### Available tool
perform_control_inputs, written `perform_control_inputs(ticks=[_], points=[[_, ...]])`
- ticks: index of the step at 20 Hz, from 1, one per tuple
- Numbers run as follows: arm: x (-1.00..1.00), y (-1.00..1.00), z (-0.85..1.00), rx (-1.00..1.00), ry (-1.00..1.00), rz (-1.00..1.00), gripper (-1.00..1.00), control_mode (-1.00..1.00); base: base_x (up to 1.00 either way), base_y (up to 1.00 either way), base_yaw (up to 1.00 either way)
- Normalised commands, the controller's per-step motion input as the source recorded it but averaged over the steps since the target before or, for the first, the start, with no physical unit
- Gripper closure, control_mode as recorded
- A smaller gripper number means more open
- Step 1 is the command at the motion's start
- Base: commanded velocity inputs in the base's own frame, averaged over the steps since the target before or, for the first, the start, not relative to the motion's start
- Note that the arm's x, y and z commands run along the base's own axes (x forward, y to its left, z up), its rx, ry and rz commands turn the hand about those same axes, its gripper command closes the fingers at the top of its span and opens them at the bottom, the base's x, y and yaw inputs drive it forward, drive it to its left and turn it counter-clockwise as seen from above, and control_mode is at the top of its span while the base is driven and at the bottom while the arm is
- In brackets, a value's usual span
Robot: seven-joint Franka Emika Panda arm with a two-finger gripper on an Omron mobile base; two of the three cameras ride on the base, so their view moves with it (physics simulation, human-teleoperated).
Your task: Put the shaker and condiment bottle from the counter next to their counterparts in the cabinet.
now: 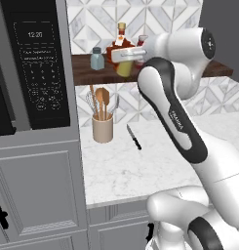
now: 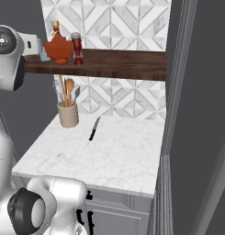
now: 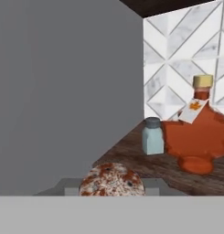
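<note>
Cupboard: grey panelled, w/ built-in black microwave, left of the counter.
Counter: white marble top, below the shelf.
Arm: white, reaching up from the base to shelf level.
Shelf: long dark brown plank on the tiled wall.
Crock: tan utensil holder w/ wooden spoons + whisk, on counter by the cupboard.
Maple bottle: wide leaf-shaped orange-red, yellow cap, upright on shelf.
Knife: black handle, flat on counter just right of the crock.
Ketchup bottle: small red, upright on shelf just right of the maple bottle.
Blue-grey shaker: grey cap, on shelf just left of the maple bottle.
Gripper: at shelf level in front of the maple bottle, jaws closed in on the yellow shaker.
Yellow shaker: in the jaws, over the shelf's front edge; speckled top fills the fingers' gap in hand view.
</note>
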Motion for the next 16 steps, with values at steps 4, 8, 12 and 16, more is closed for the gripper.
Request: perform_control_inputs(ticks=[4,8,12,16], points=[[0.29,0.05,-0.04,0.00,0.00,-0.02,1.00,-1.00,0.00,0.00,0.00],[0.26,0.16,-0.28,0.00,-0.02,0.00,1.00,-1.00,0.00,0.00,0.00],[0.32,0.35,-0.40,0.00,-0.03,0.00,1.00,-1.00,0.00,0.00,0.00],[0.49,0.37,-0.19,0.00,-0.01,0.00,1.00,-1.00,0.00,0.00,0.00]])
